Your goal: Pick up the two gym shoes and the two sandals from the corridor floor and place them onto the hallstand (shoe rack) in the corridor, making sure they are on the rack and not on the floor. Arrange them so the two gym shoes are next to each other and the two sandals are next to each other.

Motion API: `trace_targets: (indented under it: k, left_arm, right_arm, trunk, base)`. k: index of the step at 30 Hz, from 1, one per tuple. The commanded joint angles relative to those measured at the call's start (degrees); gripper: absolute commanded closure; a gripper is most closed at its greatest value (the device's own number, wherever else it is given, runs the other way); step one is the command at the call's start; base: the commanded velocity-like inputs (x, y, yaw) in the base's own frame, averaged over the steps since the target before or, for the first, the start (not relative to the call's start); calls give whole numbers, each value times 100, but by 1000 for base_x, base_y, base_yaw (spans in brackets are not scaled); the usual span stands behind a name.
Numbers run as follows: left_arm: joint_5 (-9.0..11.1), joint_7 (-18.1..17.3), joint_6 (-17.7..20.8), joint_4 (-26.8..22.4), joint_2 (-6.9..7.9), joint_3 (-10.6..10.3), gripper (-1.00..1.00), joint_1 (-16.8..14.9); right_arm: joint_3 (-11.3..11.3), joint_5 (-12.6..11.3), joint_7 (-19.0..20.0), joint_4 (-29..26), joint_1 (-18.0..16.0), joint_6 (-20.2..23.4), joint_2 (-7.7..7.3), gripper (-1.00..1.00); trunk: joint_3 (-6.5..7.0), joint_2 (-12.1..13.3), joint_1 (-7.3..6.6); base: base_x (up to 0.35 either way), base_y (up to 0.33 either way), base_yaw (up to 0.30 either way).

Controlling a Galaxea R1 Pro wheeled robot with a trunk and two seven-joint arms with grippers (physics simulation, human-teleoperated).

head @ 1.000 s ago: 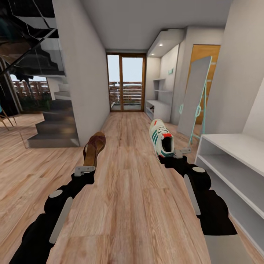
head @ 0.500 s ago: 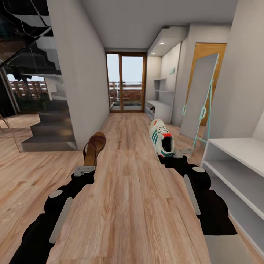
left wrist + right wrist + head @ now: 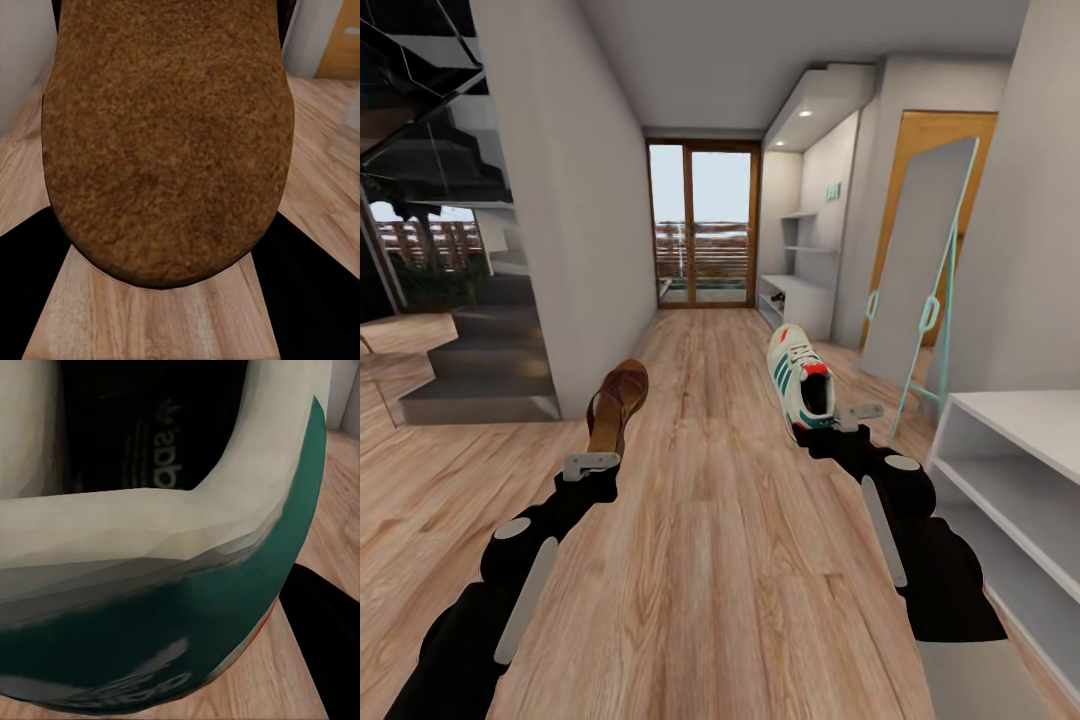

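Sandal left, gym shoe right (hallstand far ahead).

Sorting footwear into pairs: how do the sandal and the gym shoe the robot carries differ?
The sandal is dark brown, open and flat; the gym shoe is white, laced, with green stripes and red patches. The sandal is in the left claw, footbed facing up; the gym shoe is in the right claw, opening upward. Both are held above the floor, toes pointing ahead.

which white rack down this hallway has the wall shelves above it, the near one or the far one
The far rack, at the corridor's end beside the glass door: two white shelves hang above it. The near rack, beside the right arm, has none visible above it.
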Motion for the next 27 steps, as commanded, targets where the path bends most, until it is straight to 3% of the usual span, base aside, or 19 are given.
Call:
trace_targets:
  k: [1,27]
  left_arm:
    - [29,-3,30,-7,3,-2,100,-3]
    - [29,-3,30,-8,3,-2,100,-3]
  right_arm:
    - [-3,2,14,-7,-4,29,2,100]
    - [-5,1,14,-7,-4,29,2,100]
  trunk:
    - [-6,-3,2]
    - [-6,-3,2]
  base:
    - [344,0,0]
    - [344,0,21]
